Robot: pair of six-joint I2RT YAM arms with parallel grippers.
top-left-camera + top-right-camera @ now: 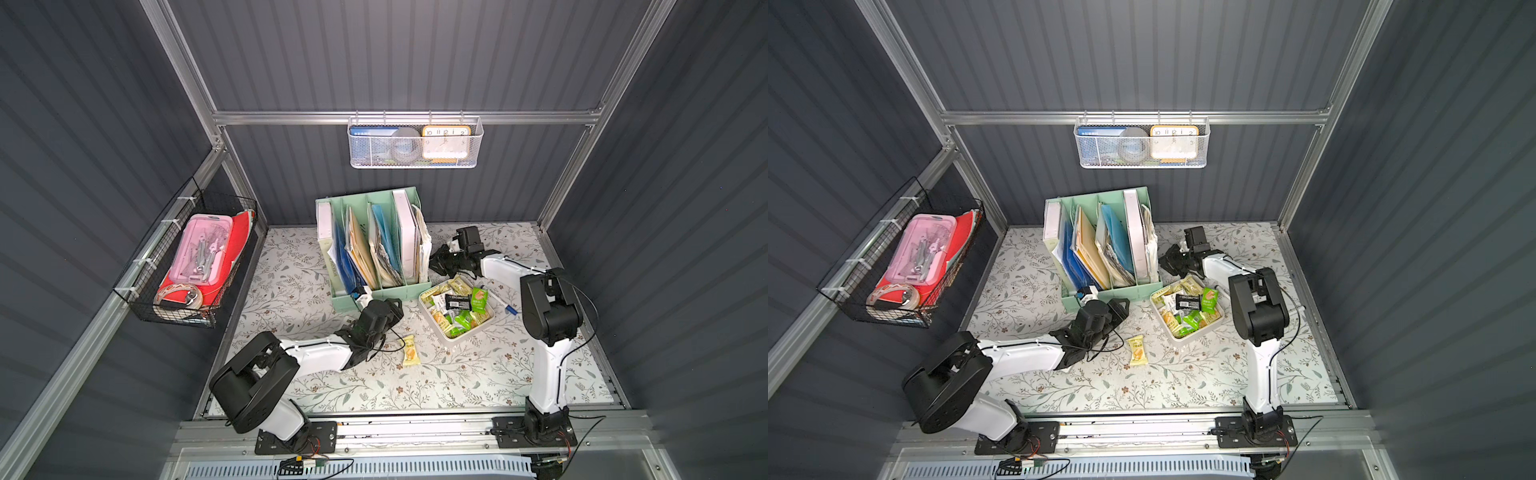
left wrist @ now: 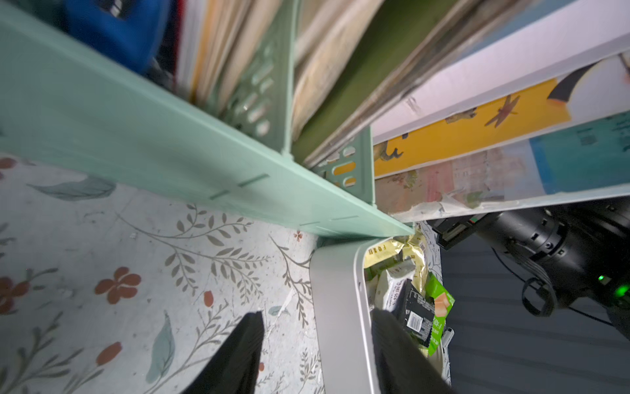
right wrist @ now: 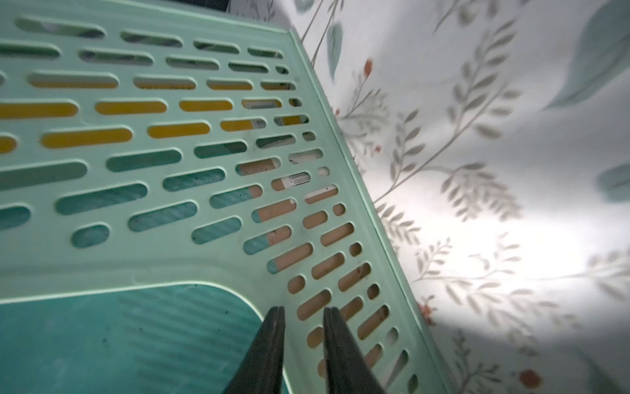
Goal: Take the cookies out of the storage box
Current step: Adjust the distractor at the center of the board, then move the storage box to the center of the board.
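Nearest the front edge of the floral table (image 1: 457,382), one pale yellow cookie packet (image 1: 410,352) lies alone on the cloth, outside the storage box (image 1: 430,320) and between the two arms. Just behind it, the left gripper (image 1: 395,308) points at the box's near-left wall. In both top views the wrist hides most of its fingers. The left wrist view shows the left gripper (image 2: 317,313) with its jaws well apart and clamping nothing. One finger (image 2: 238,351) is over the cloth outside the wall and the other is also outside, short of the wall. The box sits just in front of the mint green file organiser (image 1: 382,293) and holds the rest of the cookies (image 1: 457,305): yellow, green, white and one black packet, piled together. Farther back, the right gripper (image 1: 436,262) hovers beside the organiser's end, past the box's far corner. Only the right wrist view shows its state: the right gripper (image 3: 304,309) has a narrow, empty gap between its fingers and faces the organiser's slotted side. A white mesh basket (image 1: 374,153) hangs on the back wall.
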